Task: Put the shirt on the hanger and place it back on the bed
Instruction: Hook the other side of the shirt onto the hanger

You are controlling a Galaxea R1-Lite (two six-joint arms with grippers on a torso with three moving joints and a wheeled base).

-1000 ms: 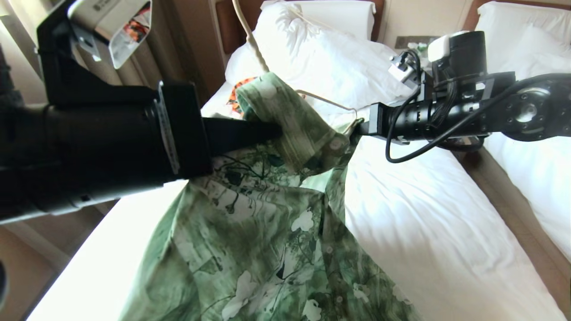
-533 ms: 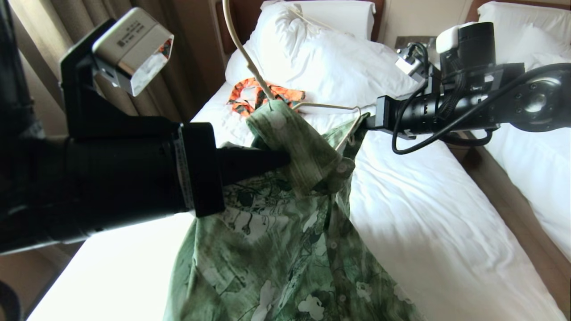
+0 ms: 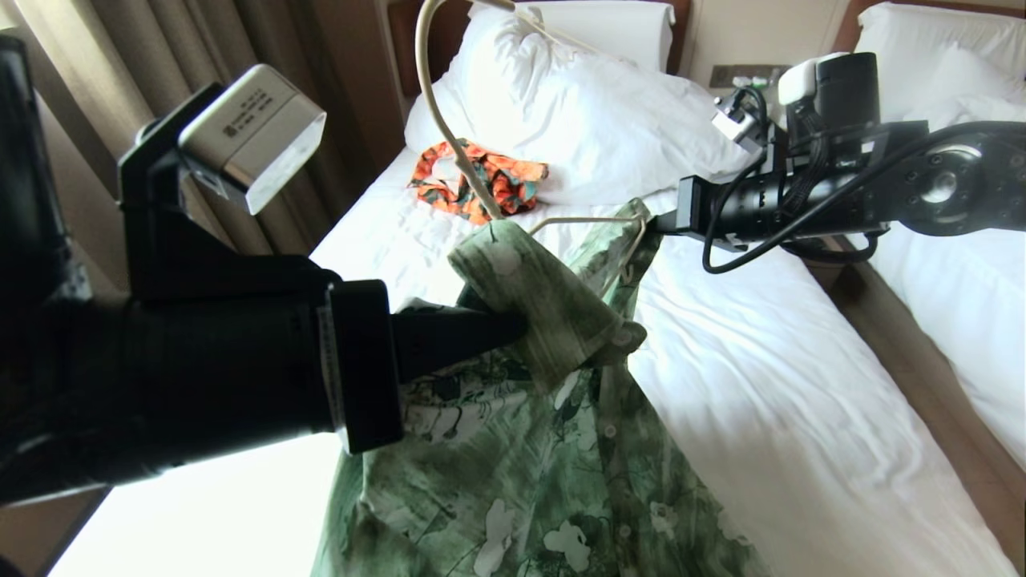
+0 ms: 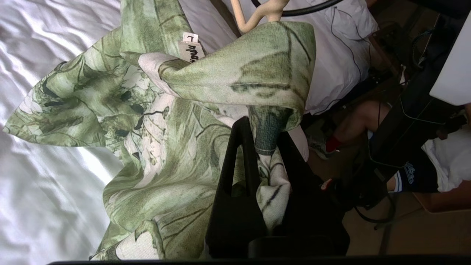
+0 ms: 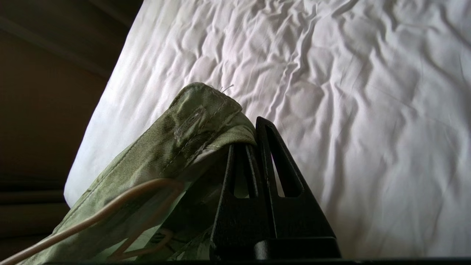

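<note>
**Shirt held up over the bed, hanger poking out of the collar**

Hotel-style room, beige curtains (image 3: 160,64) down the upper left of the head view and a dark wooden headboard (image 3: 417,48) at the top. The bed (image 3: 769,385) with its white sheet fills the middle and lower right, pillow (image 3: 593,104) piled at the top centre. A second white bed (image 3: 962,304) runs down the right edge. An orange-and-green patterned garment (image 3: 481,180) lies crumpled on the sheet just below the pillow.

The shirt (image 3: 521,465), green with white flowers, hangs in the centre and drapes to the bottom of the frame. The left gripper (image 3: 513,324) comes in from the left, big and black, its claw pinched tight on a fold of fabric just under the collar; the left wrist view shows cloth squeezed between the fingers (image 4: 239,154). The right gripper (image 3: 653,224) reaches in from the right at mid height, claw clamped on the far edge of the shirt near the collar.

The hanger (image 3: 449,136), thin and cream, sticks up out of the collar toward the top centre, its wire frame showing between the two grippers.

In the left wrist view, a person's legs (image 4: 368,121) show at the right, beside the bed.
</note>
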